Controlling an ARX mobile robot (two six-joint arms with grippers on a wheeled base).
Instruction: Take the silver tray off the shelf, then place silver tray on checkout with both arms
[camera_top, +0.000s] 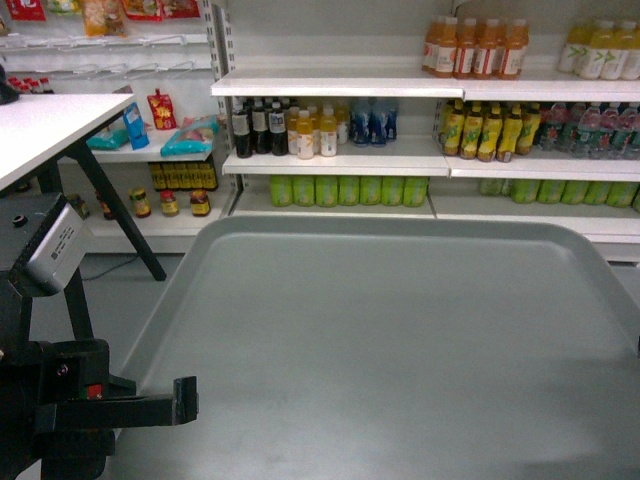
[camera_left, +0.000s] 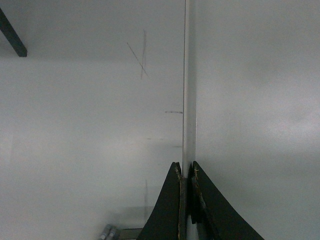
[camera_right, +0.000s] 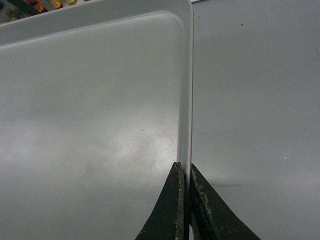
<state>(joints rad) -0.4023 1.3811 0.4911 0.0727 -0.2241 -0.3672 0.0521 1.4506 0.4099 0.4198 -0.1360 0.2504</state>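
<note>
Tray's already off the shelf: silver tray is being carried level in front of the robot. Left gripper and right gripper jaws are both clamping its side rims. Next: carrying to checkout w/ both arms matched; checkout in view at left.

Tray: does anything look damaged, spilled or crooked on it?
Nothing stands out. The tray is bare and looks level, with both grippers, left and right, closed on its side rims.
</note>
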